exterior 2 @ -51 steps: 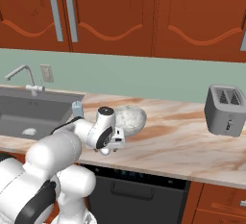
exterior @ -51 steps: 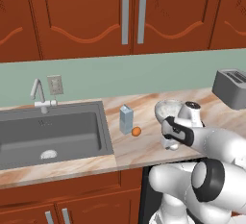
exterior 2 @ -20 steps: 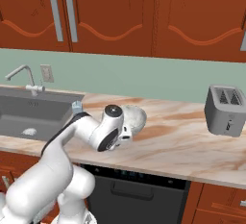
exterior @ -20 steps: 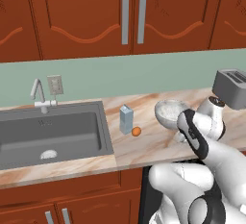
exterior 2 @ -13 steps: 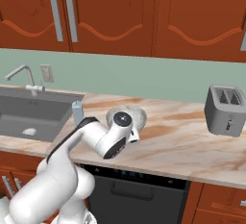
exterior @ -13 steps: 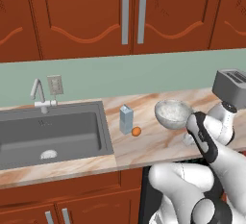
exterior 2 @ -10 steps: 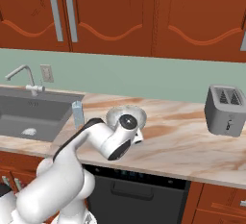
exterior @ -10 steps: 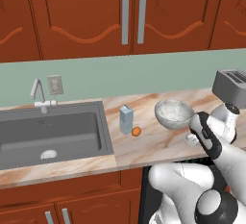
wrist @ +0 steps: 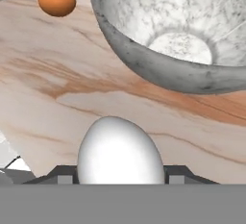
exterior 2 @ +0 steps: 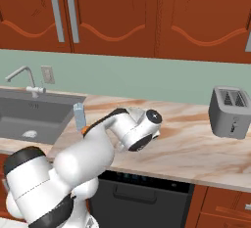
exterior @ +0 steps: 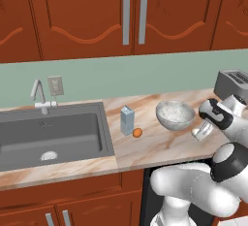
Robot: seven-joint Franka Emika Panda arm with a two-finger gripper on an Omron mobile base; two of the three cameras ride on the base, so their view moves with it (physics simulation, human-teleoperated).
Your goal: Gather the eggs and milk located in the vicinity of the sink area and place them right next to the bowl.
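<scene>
Placement stage: I have the end effector clamped on the white egg, low over the surface, so it lands beside the bowl just ahead. Orange-brown egg and milk wait farther ahead-left, toward the sink.

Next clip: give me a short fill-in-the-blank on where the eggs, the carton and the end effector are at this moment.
1. The end effector is shut on the ____ egg.
2. The orange-brown egg lies on the counter right beside the ____.
3. The bowl stands between the milk carton and the ____.

Missing words: white; milk carton; toaster
</scene>
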